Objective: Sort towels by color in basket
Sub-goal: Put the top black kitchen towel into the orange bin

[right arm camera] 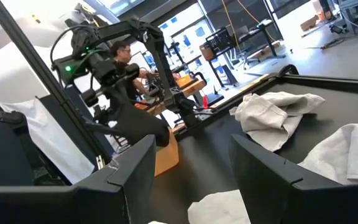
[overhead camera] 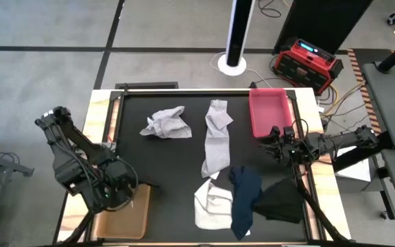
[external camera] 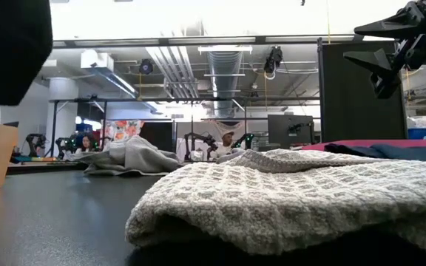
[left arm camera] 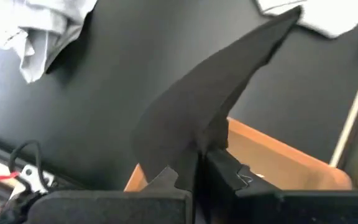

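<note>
High view: the left claw [overhead camera: 115, 186] sits at about 8 o'clock on the tabletop [overhead camera: 163, 165], right over the tan basket [overhead camera: 123, 218], while the right claw [overhead camera: 274, 145] hovers at 3 o'clock beside the red basket [overhead camera: 269, 112]; loose towels lie between them: a crumpled grey one [overhead camera: 165, 123], a long grey one [overhead camera: 216, 140], a white one [overhead camera: 213, 203], a navy one [overhead camera: 246, 197] and a black one [overhead camera: 282, 200]. Low view: a waffle-weave towel [external camera: 294, 199] fills the foreground. Left wrist view: the left claw [left arm camera: 194, 174] is pinched narrow on a black towel [left arm camera: 210, 102], which hangs directly above the tan basket [left arm camera: 272, 158], so the drop looks straight down. Right wrist view: the right claw [right arm camera: 191, 171] is spread wide, holding nothing
</note>
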Motion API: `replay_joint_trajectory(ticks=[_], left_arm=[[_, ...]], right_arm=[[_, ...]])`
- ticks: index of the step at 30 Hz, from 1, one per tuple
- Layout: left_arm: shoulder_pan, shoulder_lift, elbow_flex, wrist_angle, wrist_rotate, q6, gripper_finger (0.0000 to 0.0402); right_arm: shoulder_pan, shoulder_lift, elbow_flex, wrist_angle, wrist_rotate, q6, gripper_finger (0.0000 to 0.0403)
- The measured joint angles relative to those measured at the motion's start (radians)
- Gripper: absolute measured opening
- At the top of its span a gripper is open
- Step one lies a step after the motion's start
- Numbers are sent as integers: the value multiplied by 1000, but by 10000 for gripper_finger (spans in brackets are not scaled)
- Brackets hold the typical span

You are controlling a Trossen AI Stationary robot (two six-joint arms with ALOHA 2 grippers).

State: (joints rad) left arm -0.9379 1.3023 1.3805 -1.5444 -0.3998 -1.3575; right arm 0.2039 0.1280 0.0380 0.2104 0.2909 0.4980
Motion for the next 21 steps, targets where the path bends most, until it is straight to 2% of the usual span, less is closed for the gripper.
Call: replay_joint_trajectory(ticks=[7,15,21], left_arm=[[-26,1,-103,45,183,-24,0],[-28,4,-191,58,208,-192,0],[-27,57,-244,55,209,-195,0]], right_arm=[[0,0,-1,-4,0,0,196],[0,0,-1,-39,38,0,196],[0,0,-1,-42,51,0,196]])
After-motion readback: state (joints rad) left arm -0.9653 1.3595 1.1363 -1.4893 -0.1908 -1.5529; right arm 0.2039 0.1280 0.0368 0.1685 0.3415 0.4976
